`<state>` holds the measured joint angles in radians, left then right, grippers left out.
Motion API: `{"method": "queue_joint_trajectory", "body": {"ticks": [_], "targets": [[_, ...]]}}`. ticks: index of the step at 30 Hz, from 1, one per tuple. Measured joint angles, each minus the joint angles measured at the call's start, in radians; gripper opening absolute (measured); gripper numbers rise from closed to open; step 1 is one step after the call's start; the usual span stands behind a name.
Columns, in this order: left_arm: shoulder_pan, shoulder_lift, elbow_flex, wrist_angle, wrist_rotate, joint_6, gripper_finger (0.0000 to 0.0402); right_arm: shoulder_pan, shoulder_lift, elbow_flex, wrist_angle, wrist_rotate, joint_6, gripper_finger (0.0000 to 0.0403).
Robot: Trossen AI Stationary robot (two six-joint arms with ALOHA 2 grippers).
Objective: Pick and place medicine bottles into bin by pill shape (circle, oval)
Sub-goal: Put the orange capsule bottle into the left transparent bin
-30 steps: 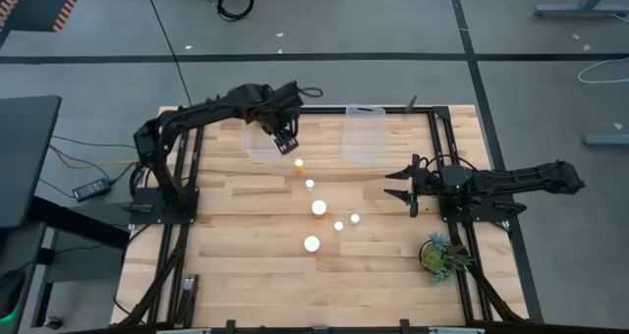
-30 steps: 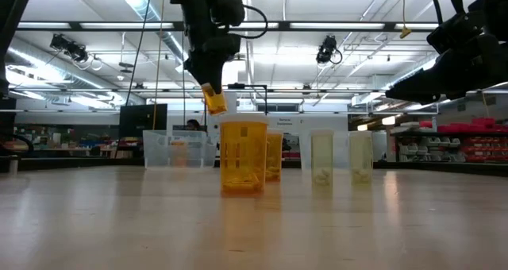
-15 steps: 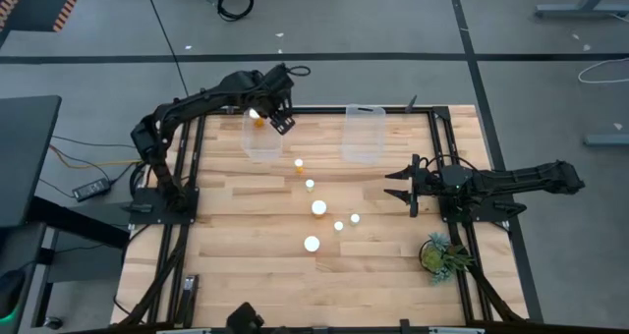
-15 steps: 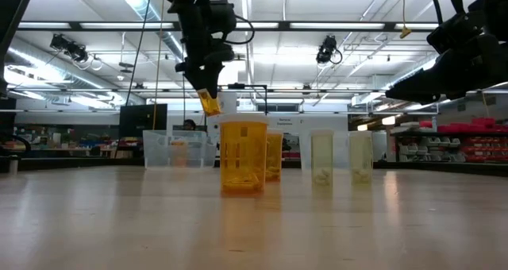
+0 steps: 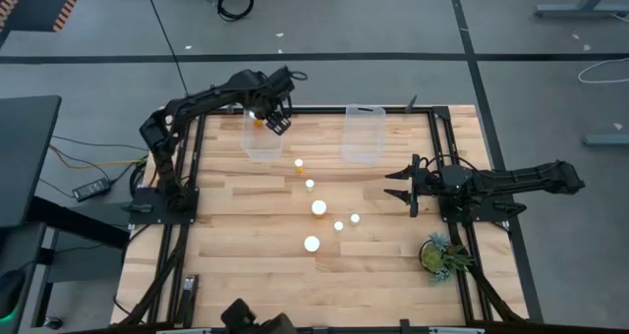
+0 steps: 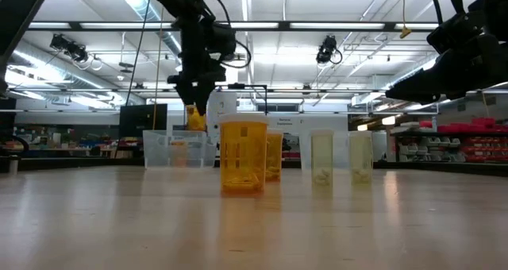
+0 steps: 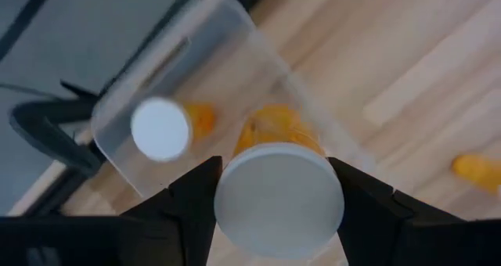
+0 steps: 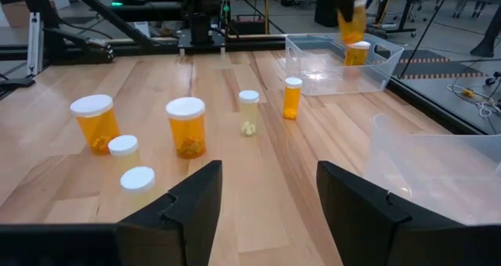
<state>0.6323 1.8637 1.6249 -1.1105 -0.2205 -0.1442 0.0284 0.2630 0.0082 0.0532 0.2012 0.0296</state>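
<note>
Left gripper pinching an orange bottle by its white cap, held above the left clear bin. One bottle already lies inside that bin. Right gripper hangs spread and empty near the right table edge; six bottles stand mid-table.

A small green plant sits at the near right corner of the wooden table (light butcher-block planks in a black frame). A black power brick with cables lies on the grey floor left of the table, and a coiled black cable lies beyond it
</note>
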Motion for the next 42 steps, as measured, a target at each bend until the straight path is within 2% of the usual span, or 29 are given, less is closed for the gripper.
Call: {"method": "queue_joint_trajectory", "body": {"ticks": [11,21,31,42], "targets": [[-0.002,0.06,0.0,-0.142,0.007,0.018,0.0215,0.0,0.0,0.0,0.0,0.0,0.0,0.0216],[-0.033,0.061,0.0,-0.141,0.003,0.021,0.0221,0.0,0.0,0.0,0.0,0.0,0.0,0.0216],[-0.048,0.063,-0.142,-0.108,-0.002,0.055,0.0221,0.0,0.0,0.0,0.0,0.0,0.0,0.0216],[-0.048,0.063,-0.159,-0.086,-0.001,0.046,0.0218,0.0,0.0,0.0,0.0,0.0,0.0,0.0216]]}}
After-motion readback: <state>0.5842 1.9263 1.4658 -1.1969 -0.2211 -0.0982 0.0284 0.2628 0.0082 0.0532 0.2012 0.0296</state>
